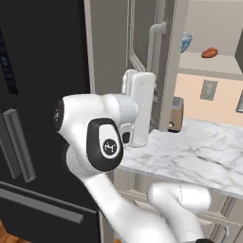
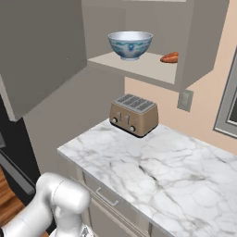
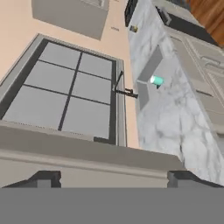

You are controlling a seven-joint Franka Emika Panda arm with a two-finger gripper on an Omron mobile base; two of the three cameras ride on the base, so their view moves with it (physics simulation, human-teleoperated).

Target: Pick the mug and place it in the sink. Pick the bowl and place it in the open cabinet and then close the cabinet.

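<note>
Blue-patterned white bowl (image 2: 130, 45) sits on the beige wall cabinet's (image 2: 139, 65) shelf, door open (closing remains). Teal mug (image 3: 157, 80) lies in the grey sink (image 3: 148, 77). Fingers (image 3: 113, 178) spread wide, empty, beside the door's edge.

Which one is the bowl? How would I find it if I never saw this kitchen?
Look above the white marble counter for the open beige-grey wall cabinet. On its light shelf sits the round white bowl with a blue pattern, left of a small orange-red item. It is the only deep, round, patterned thing there, straight above the copper-brown toaster.
</note>
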